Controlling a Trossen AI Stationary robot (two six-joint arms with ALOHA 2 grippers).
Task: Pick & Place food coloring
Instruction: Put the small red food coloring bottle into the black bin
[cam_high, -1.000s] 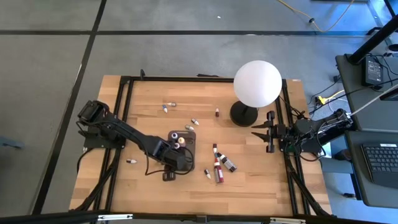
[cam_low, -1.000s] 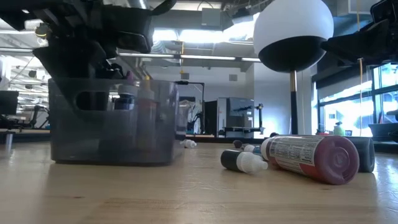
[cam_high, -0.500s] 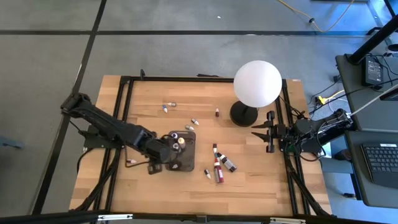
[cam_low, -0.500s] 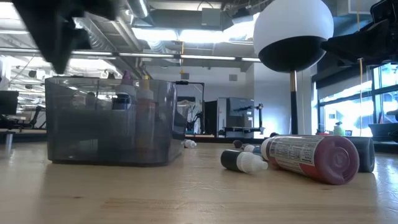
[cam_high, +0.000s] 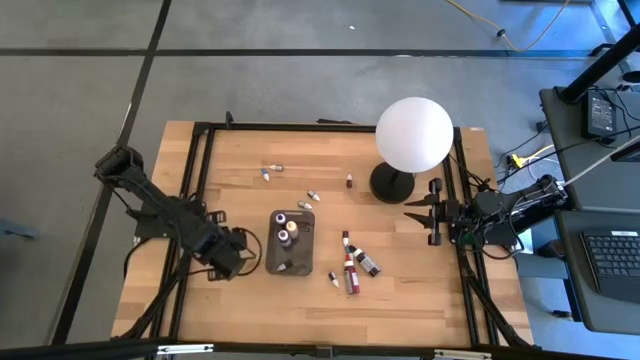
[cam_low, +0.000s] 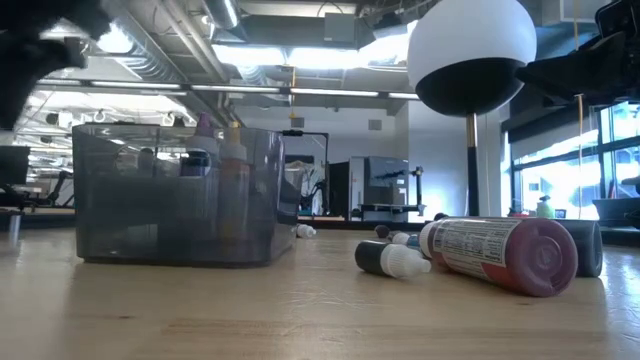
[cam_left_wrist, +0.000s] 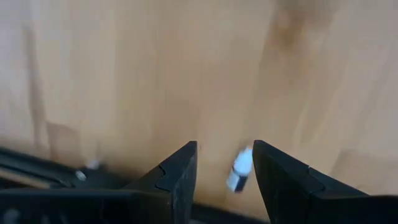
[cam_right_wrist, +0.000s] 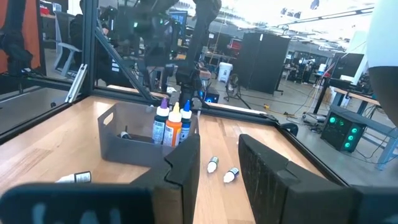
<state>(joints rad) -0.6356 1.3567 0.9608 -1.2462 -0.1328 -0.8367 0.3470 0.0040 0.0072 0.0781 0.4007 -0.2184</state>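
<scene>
Far left on the table, a tiny dark bottle with a white cap (cam_left_wrist: 239, 170) lies on its side just ahead of the left gripper (cam_high: 222, 252), showing in the gap between its parted, empty fingers. Its long axis runs roughly along the fingers' reach, cap away from them, so the fingers would likely close across its width. Right of that, the grey tray (cam_high: 272, 255) holds upright bottles (cam_high: 287, 232). Far right, the right gripper (cam_high: 428, 211) waits, slightly open and empty, much farther from this bottle.
</scene>
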